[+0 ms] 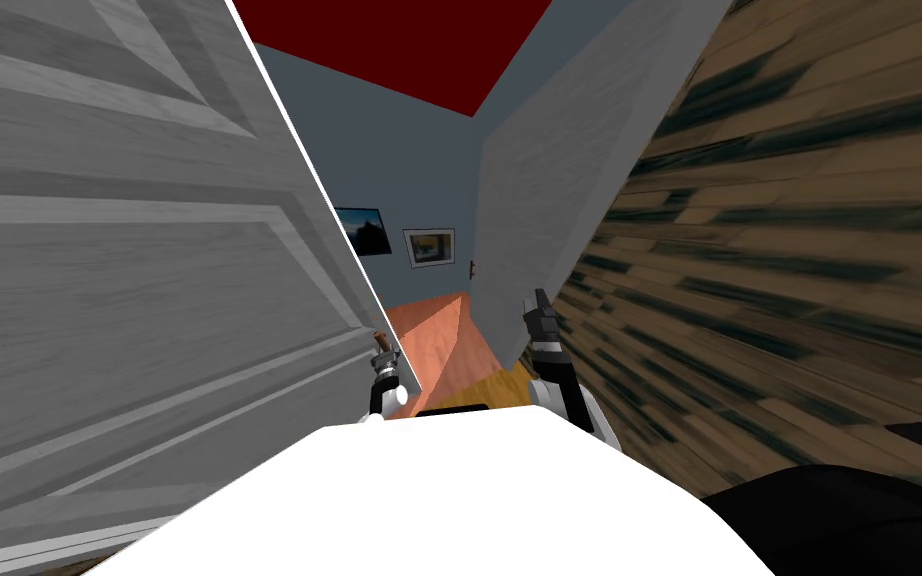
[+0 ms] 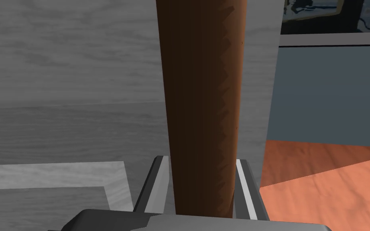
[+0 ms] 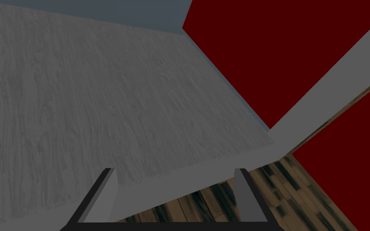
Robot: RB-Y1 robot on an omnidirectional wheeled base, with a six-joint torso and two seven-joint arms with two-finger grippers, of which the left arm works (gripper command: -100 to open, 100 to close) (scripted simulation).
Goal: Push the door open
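Observation:
The grey panelled door point(image 1: 149, 280) stands ajar on my left, its free edge slanting down toward my left hand. Its brown lever handle point(image 2: 200, 100) runs up between the fingers of my left gripper point(image 2: 199, 162), which is shut on it; the grey door face point(image 2: 59, 80) lies just behind. In the head view that gripper point(image 1: 383, 352) sits at the door's edge on the handle point(image 1: 380, 341). My right gripper point(image 1: 539, 303) is raised beside the grey door frame point(image 1: 539, 190). It is open point(image 3: 176, 172) with nothing between its fingers, pointing at the grey frame face point(image 3: 100, 100).
Through the gap I see an orange floor point(image 1: 439, 340) and a blue-grey wall with two framed pictures point(image 1: 363, 230) point(image 1: 430, 246). A wood-plank wall point(image 1: 799, 250) runs close on my right. A dark object point(image 1: 849, 520) lies low at the right.

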